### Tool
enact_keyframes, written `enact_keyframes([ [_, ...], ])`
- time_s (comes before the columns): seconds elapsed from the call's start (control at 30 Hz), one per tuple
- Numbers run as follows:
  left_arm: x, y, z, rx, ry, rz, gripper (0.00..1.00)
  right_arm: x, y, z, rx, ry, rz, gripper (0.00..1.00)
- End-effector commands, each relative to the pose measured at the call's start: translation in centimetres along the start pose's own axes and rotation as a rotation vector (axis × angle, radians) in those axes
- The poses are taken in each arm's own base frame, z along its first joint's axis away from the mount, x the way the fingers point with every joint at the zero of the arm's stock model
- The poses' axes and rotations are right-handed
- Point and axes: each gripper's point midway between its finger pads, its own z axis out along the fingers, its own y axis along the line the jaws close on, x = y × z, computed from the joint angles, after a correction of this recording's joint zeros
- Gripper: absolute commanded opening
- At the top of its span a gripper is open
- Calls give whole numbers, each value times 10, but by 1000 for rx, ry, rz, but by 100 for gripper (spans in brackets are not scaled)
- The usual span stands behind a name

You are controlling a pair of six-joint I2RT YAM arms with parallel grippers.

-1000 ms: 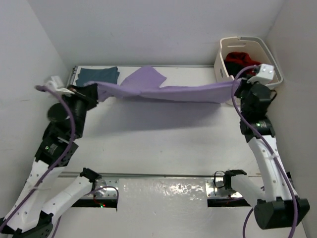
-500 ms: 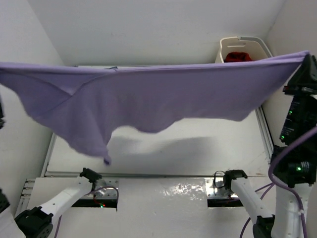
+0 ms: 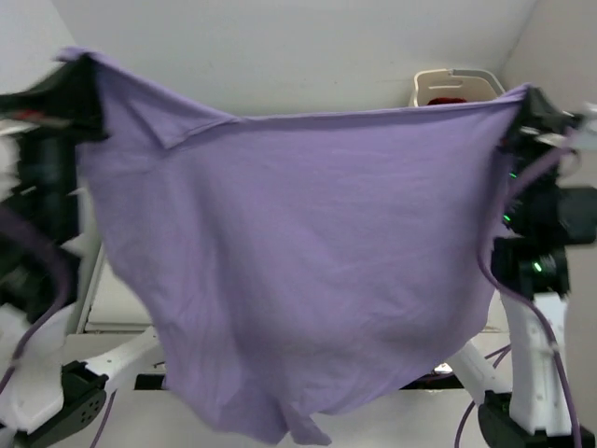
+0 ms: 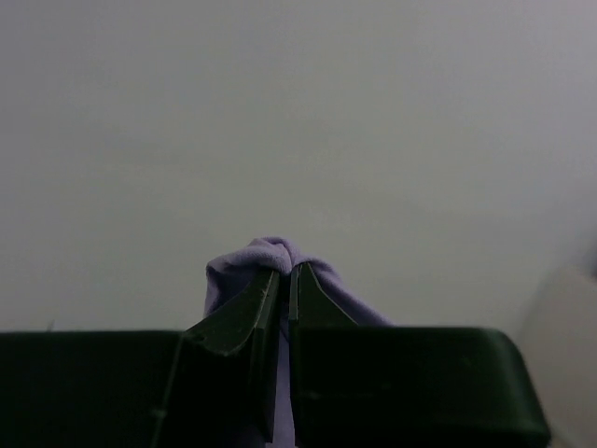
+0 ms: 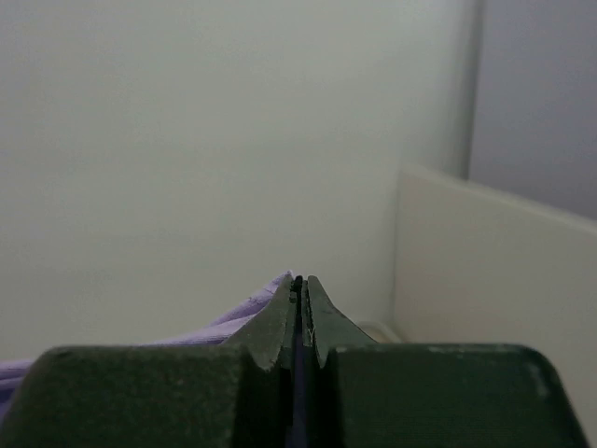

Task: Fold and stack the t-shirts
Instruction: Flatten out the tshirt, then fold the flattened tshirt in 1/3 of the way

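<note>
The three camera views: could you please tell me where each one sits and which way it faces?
Top external: above and behind the robot, looking down; the lavender t-shirt, stretched between left gripper and right gripper, fills it.
Left wrist: on that wrist, facing a blank wall; its gripper is shut on a shirt fold.
Right wrist: likewise, its gripper pinching the shirt's edge.
Shared: all show the shirt.

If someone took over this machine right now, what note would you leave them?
Left gripper: shut on one upper corner of the purple shirt.
Right gripper: shut on the other upper corner.
The shirt hangs spread between them in the air, hiding what lies behind it.
Basket, far right: something red inside.
Done: no fold visible.
Left: lay it down, fold, stack, then the rest.
</note>
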Motion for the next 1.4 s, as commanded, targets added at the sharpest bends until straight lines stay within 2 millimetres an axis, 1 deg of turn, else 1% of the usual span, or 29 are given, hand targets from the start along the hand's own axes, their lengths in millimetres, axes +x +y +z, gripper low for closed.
enact_keyframes([
  [0.0,125,33,32,-153,196,218,0,127,31,22,-57,239,7,0],
  [0.03,142,42,37,-198,200,223,0,163,38,19,-76,305,11,0],
  [0.07,187,50,46,-204,279,260,0,183,43,20,-86,333,20,0],
  [0.1,209,80,54,-234,316,292,0,209,48,20,-86,375,35,0],
  [0.13,254,74,56,-115,400,199,0,257,53,18,-82,456,25,0],
  [0.17,303,94,64,-106,473,191,0,281,54,17,-72,496,19,0],
  [0.2,337,118,63,-134,530,186,0,307,57,14,-62,546,28,0],
  [0.23,360,121,67,-103,548,185,0,352,63,9,-69,632,17,0],
  [0.27,420,138,62,-102,656,197,0,374,68,7,-84,671,12,0],
  [0.3,444,140,65,-75,690,203,0,395,73,4,-91,707,21,0],
  [0.33,470,137,64,-18,748,194,0,436,77,-2,-98,781,11,0],
  [0.37,523,150,53,-4,853,196,0,455,79,-6,-93,815,0,0],
  [0.4,532,151,65,7,851,199,0,471,81,-7,-95,842,-4,0],
  [0.43,551,157,62,3,896,203,0,482,84,-2,-96,855,-5,0],
  [0.47,588,169,51,-11,965,199,0,512,85,-13,-99,913,-16,0],
  [0.5,593,169,61,1,970,196,0,519,88,-12,-104,915,-10,0],
  [0.57,617,167,60,43,1002,165,0,532,87,-11,-82,918,-8,0],
  [0.7,630,166,59,61,997,150,0,537,88,-4,-80,920,-22,0],
  [0.8,626,167,60,45,982,141,0,535,84,-2,-65,910,-40,0],
  [0.9,611,169,65,16,949,167,0,530,74,3,-23,902,-84,0],
  [0.93,600,172,71,-14,923,186,0,526,68,9,-2,895,-97,0],
  [1.03,583,171,76,-33,891,188,0,515,61,25,8,880,-121,0],
  [1.1,578,168,79,-40,865,162,0,507,52,39,44,858,-150,0],
  [1.13,576,169,82,-51,852,158,0,511,45,39,52,882,-155,0],
  [1.2,577,171,85,-83,841,140,0,509,46,45,49,876,-147,0],
  [1.23,579,173,87,-88,835,138,0,511,32,47,73,880,-152,0],
  [1.27,581,173,89,-84,835,132,0,509,29,50,77,874,-157,0],
  [1.33,591,169,95,-56,847,114,0,514,28,50,69,887,-176,0],
  [1.37,597,169,93,-56,868,102,0,511,29,59,69,877,-174,0],
])
